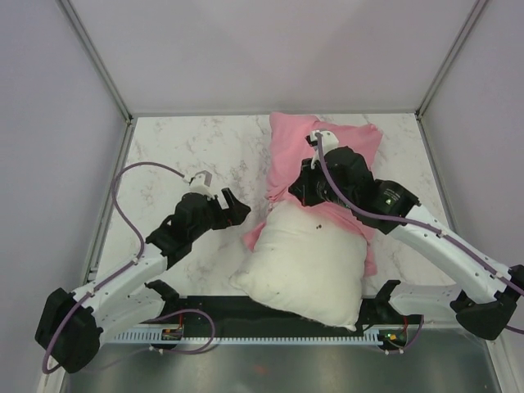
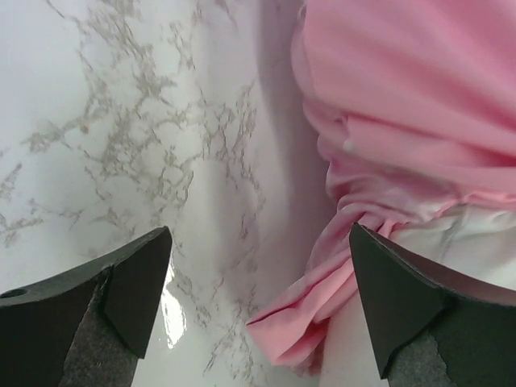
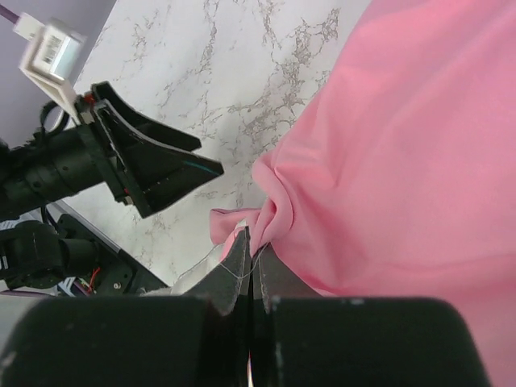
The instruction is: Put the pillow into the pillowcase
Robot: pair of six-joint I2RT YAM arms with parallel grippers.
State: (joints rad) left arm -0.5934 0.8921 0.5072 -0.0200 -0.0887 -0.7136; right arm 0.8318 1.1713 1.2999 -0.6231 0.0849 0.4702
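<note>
The job looks partly done. The far end of the pillow (image 1: 307,270) is tucked inside the pillowcase (image 1: 336,147), but most of its white bulk lies bare on the near side, puffed up and a little askew on the table (image 1: 180,155). The pink cloth is gathered in a rumpled band across the pillow, roughly where the white begins. On the pillow's right flank a strip of pink trails further down than it does on the left. How deep the pillow reaches inside the case I cannot tell, since the cloth hides it.

The right gripper (image 3: 248,250) sits on top of the pillow at that rumpled band. Its jaws are pressed together, and they seem to pinch a fold of the pillowcase's mouth. The left gripper (image 1: 236,209) hangs just off the pillow's left edge with its jaws spread wide and nothing between them. From its own camera a loose pink tail of the hem (image 2: 298,322) lies below, on the marble beside the pillow.

As I see it, the case's mouth has yet to be drawn down over the whole near part of the pillow. The left side wants a fresh grip first. The cover is also bunched rather than smooth, so it will need straightening at the end.
</note>
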